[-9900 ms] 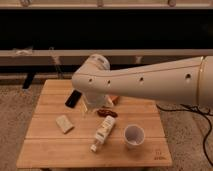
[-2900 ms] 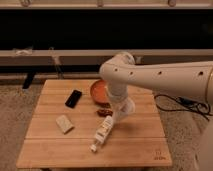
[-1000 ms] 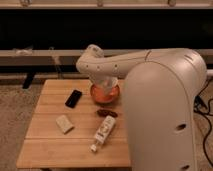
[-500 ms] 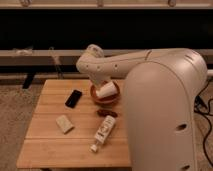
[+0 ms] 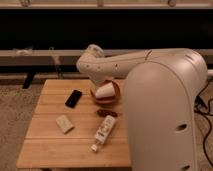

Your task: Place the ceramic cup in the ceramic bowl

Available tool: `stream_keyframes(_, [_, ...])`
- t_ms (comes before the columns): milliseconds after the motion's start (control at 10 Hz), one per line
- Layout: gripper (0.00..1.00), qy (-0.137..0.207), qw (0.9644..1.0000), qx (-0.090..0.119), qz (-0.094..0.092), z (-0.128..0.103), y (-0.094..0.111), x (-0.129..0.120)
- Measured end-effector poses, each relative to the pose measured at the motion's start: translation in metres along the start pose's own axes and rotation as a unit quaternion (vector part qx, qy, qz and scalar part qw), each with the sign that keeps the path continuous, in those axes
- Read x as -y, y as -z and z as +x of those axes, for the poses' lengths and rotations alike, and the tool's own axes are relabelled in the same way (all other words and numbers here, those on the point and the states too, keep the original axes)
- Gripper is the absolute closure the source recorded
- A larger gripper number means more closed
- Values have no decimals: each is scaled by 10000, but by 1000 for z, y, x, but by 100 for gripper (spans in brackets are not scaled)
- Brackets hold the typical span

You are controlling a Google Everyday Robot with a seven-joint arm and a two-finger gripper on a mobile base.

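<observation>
The ceramic bowl (image 5: 114, 97), orange-red with a darker rim, sits on the wooden table (image 5: 50, 150) near its back middle. The ceramic cup (image 5: 104, 92), small and white, lies tilted inside the bowl. My gripper (image 5: 103, 82) is directly above the cup at the end of the white forearm, which hides most of it. The arm's large white body fills the right side of the view and hides the table's right part.
A black phone (image 5: 73, 98) lies left of the bowl. A small dark red item (image 5: 106, 113) lies just in front of the bowl. A long white bottle with a label (image 5: 103, 132) lies further forward. A pale block (image 5: 64, 123) lies at front left.
The white cup has moved from the table and now lies tilted inside the bowl under the wrist. The arm has moved across and a little down.
</observation>
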State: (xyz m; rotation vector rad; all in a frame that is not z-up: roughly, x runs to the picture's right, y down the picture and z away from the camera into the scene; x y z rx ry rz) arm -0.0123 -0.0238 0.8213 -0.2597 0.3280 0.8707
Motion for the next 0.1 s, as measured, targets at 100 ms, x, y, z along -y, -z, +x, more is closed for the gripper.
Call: stream_keyframes(100, [20,0,10000,0,0,0,0,0])
